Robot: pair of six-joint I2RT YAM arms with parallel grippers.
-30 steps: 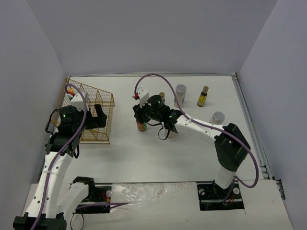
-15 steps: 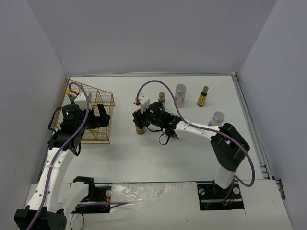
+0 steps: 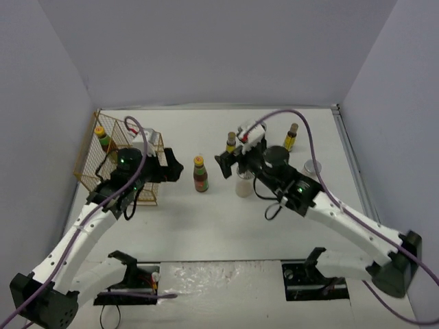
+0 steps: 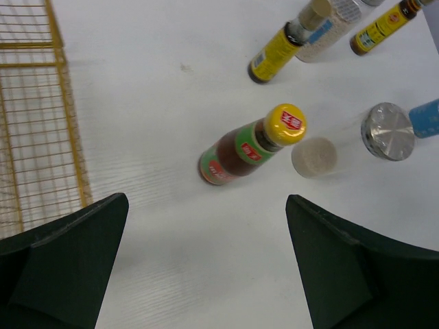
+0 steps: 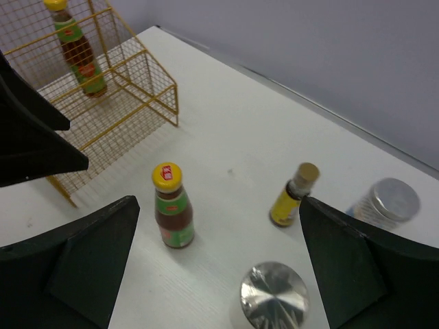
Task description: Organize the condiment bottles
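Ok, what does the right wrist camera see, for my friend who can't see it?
A yellow-capped sauce bottle stands on the white table ahead of the right gripper's open fingers. Nearby are a slim yellow-labelled bottle and two silver-lidded jars; a second sauce bottle stands in the gold wire rack.

Overhead and both wrist views share one sauce bottle (image 3: pixel 199 173).
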